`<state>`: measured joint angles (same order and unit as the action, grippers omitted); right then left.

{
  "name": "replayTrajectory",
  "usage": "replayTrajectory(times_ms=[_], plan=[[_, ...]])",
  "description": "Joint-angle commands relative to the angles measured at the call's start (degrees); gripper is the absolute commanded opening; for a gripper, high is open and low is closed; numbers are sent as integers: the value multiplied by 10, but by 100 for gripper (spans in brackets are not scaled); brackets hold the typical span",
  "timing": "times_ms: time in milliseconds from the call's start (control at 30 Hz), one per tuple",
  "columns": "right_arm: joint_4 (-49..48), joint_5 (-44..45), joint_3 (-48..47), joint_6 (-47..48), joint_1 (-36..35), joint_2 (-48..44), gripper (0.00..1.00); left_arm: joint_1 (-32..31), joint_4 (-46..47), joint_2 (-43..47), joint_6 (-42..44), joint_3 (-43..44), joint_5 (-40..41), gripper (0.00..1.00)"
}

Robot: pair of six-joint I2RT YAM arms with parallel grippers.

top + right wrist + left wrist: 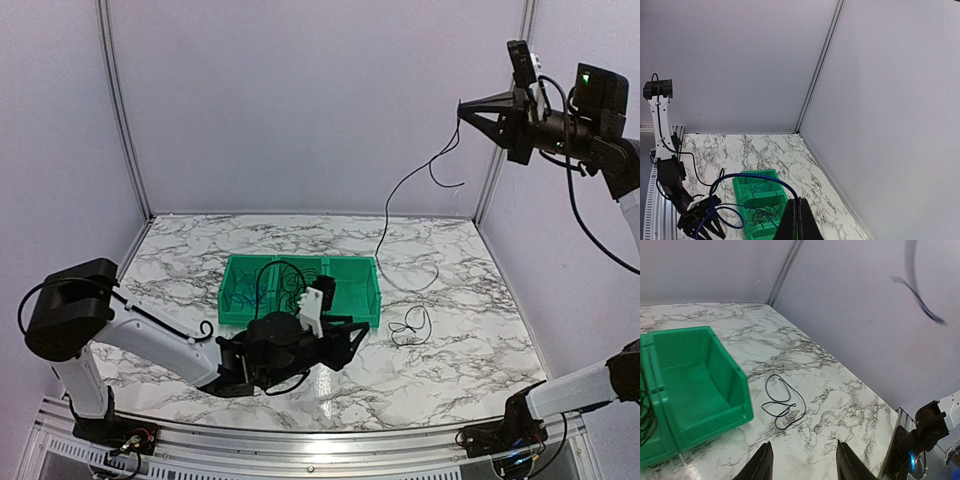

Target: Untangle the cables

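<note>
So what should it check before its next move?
1. Right gripper shut on the blue cable: ok.
2. Blue cable free of the tangle of cables: cannot tell.
3. Left gripper open: ok.
4. Black cable coil on the table, outside the green bin: ok.
5. Green bin emptied: not ok, tangle inside.

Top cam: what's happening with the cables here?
The right gripper, raised high, is shut on a thin blue cable that hangs above the marble table. The left gripper hovers open, low beside the green bin, which holds more tangled cables. One black cable coil lies loose on the table.
</note>
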<state>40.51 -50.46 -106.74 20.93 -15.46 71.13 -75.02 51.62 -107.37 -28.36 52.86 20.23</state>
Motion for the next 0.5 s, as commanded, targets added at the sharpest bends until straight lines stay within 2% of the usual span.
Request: replayTrajectory(times_ms=[0, 200, 467], plan=[[-44, -5, 33, -12, 5, 6, 0, 0, 2, 94, -25, -106, 110, 46], [-87, -47, 83, -47, 5, 31, 0, 0, -19, 226, -13, -229, 221, 48], [-138, -50, 133, -75, 4, 70, 0, 1, -48, 340, 103, -275, 388, 60]])
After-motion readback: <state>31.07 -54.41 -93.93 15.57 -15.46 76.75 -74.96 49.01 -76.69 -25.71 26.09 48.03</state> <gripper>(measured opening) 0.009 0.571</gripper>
